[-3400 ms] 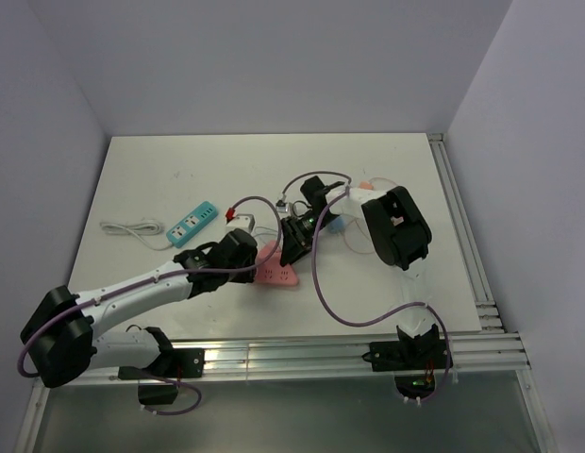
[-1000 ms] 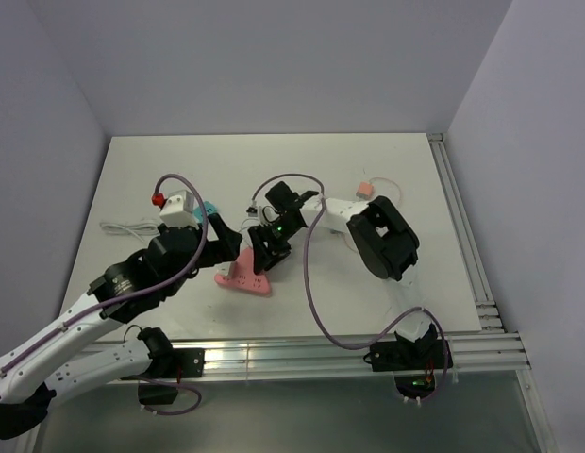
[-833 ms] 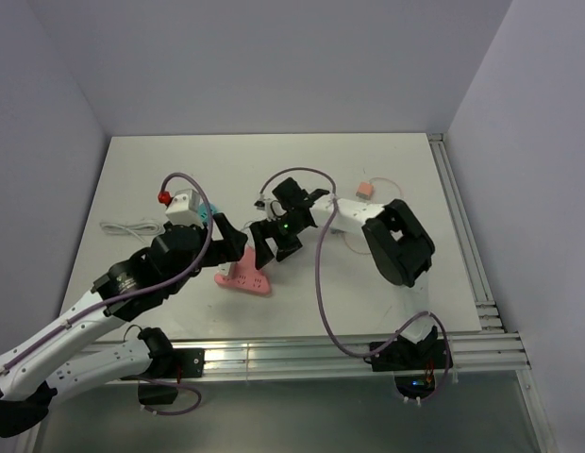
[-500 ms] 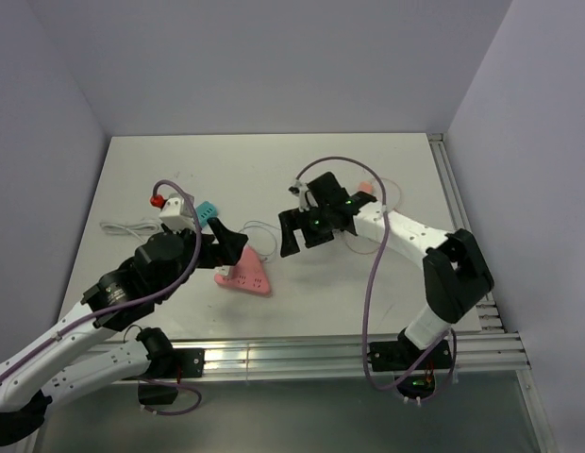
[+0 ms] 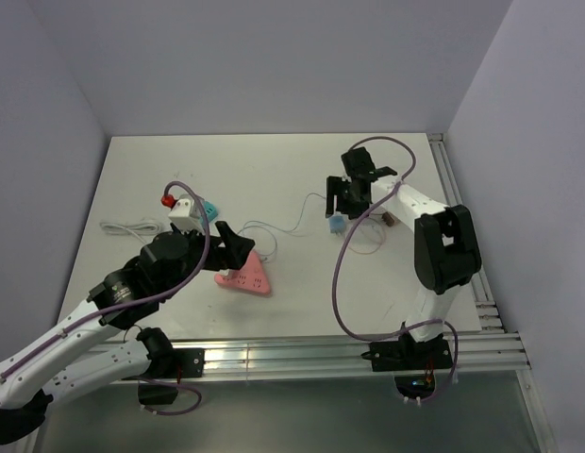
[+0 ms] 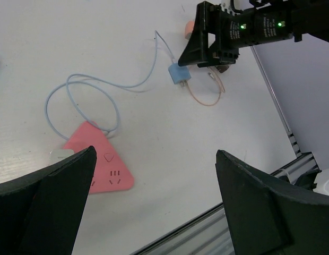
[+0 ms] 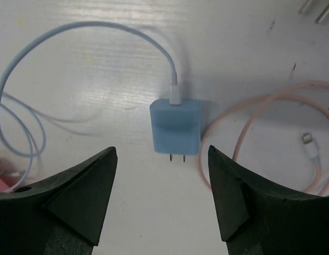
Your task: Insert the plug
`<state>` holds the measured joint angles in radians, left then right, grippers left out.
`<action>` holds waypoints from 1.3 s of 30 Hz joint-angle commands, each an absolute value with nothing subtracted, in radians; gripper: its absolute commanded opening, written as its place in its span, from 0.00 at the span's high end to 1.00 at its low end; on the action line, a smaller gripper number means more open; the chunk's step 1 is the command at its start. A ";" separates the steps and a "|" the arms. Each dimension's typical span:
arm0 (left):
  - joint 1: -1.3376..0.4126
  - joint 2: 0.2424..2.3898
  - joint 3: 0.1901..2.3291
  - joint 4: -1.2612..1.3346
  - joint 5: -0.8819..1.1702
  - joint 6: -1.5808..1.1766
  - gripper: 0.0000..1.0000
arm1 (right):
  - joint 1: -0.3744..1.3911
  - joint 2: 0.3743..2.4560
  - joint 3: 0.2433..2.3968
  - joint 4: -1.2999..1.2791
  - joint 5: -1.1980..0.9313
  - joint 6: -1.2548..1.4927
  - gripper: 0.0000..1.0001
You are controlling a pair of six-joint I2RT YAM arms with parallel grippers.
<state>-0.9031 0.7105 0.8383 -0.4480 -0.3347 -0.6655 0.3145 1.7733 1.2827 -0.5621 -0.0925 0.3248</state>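
Right of centre in the overhead view, flat on the white tabletop (image 5: pixel 179 170): a small light-blue plastic wall plug (image 5: pixel 337 224). Fills mid-frame in the right wrist view, two metal prongs toward the bottom edge, with a thin pale-blue cable (image 7: pixel 74 32) entering its top end and curving away to the upper left. Flanked there by the black fingers (image 7: pixel 79 191) of the right gripper (image 7: pixel 162 151), one low on each side, jaws spread wide, clear of the plug, gripping nothing. Just right of the plug, a thin pale-pink cable (image 7: pixel 244 127) in a loose loop, its white connector tip (image 7: pixel 312 143) near the right edge.

Lower left of centre overhead: a flat pink triangular power strip (image 5: pixel 243 276), well apart from the plug. Shown at the lower left of the left wrist view, a white block (image 6: pixel 61 155) at its left corner, the pale-blue cable looping down to its upper edge. Above it in the overhead picture, the left gripper (image 5: pixel 231 247), jaws likewise wide open and empty, dark fingers (image 6: pixel 265 202) at the bottom corners of the wrist view.

Further left overhead, a teal power strip (image 5: pixel 208 208), mostly hidden behind the left wrist, and a coiled white cord (image 5: pixel 127 228).
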 commanded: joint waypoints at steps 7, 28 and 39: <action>-0.905 0.687 0.821 -0.399 -0.293 -0.664 0.00 | 0.314 1.871 1.342 -0.545 -0.002 0.334 0.23; -0.905 0.779 0.850 -0.388 -0.265 -0.707 0.01 | 0.360 1.944 1.353 -0.515 0.067 0.307 0.84; -0.900 0.907 0.933 -0.321 -0.079 -0.730 0.22 | 0.397 1.577 1.269 -0.471 -0.162 0.299 1.00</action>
<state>-0.9028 0.8986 0.8833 -0.4068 -0.1848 -0.7258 0.3832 1.7309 1.2945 -0.5220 -0.0353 0.2802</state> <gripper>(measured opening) 0.816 0.534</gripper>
